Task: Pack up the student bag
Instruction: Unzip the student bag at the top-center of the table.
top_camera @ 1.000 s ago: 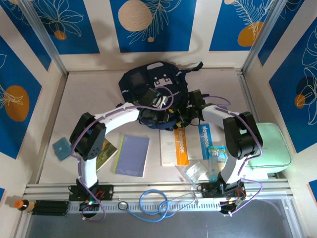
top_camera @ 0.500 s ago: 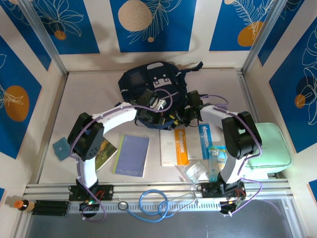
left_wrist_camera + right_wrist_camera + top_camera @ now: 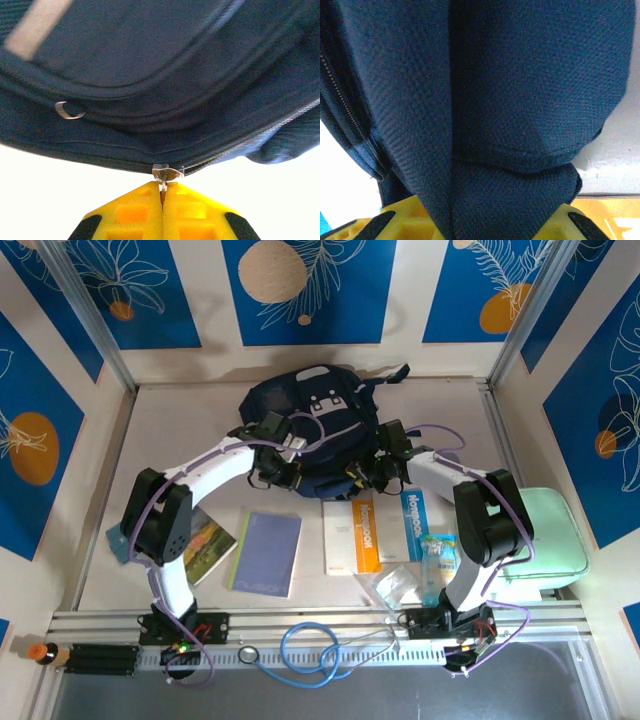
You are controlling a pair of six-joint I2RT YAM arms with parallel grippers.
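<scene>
Pale table between blue floral walls, navy student bag at far middle, left jaws pressed together on its metal zipper pull, right jaws pinching a fold of bag fabric.

**Study items on a table**

On the pale table, a purple notebook lies centre, with a green booklet and a teal pad at its left. An orange-and-white book and a blue book lie to its right, with a mint case far right.
</scene>
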